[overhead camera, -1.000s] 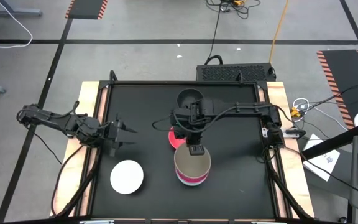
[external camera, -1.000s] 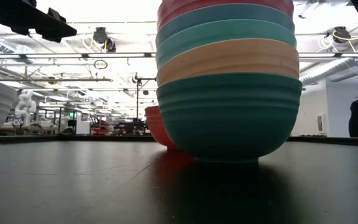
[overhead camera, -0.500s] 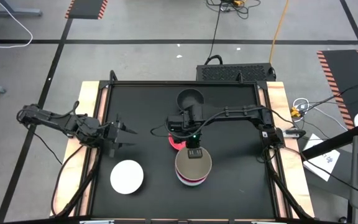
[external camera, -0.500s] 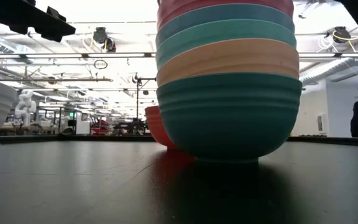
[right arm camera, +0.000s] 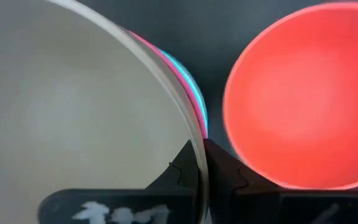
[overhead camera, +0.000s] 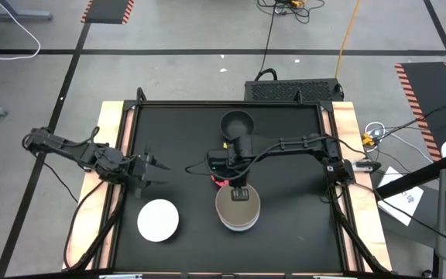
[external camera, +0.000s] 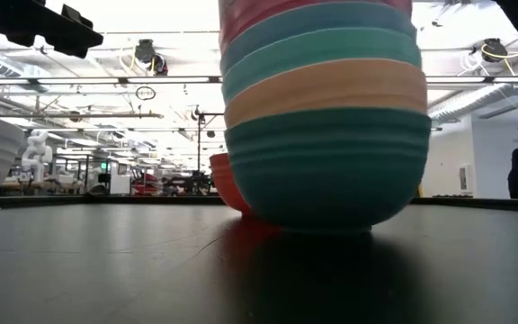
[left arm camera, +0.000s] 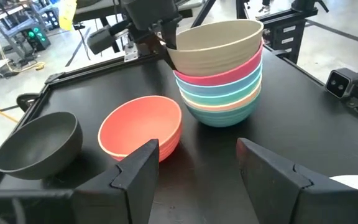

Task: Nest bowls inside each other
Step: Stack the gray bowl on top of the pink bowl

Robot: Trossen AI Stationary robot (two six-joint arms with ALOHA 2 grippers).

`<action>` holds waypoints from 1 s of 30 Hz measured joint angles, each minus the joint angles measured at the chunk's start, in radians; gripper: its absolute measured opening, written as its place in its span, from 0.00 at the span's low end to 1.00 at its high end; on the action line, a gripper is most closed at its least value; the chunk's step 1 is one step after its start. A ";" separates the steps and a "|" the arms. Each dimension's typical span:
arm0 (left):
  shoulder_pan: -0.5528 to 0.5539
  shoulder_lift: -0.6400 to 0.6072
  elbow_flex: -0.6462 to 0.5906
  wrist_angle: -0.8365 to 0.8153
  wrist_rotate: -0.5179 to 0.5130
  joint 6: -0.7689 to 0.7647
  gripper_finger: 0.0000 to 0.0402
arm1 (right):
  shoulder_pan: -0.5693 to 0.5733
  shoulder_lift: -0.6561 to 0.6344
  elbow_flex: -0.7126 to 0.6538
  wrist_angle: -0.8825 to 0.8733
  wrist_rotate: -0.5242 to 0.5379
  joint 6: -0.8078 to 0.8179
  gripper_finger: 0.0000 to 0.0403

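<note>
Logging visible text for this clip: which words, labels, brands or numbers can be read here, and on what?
None can be read.
Nested bowls, red bowl, black bowl, white bowl: no print visible.
White marks at the bottom of the right wrist view: too blurred to read.

Bright overhead ceiling lights [external camera: 151, 56], backlit low view, blurred right wrist close-up.
</note>
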 joint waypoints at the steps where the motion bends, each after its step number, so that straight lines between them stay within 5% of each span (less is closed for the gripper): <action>1: -0.002 0.000 0.000 -0.001 -0.003 0.000 0.54 | 0.000 0.001 0.000 -0.010 -0.014 0.002 0.00; 21: -0.014 0.000 0.000 -0.002 -0.008 -0.001 0.54 | 0.000 0.002 0.000 -0.044 -0.047 0.020 0.00; 30: -0.014 0.000 0.000 -0.002 -0.009 -0.001 0.54 | 0.002 0.002 0.000 -0.044 -0.096 0.012 0.14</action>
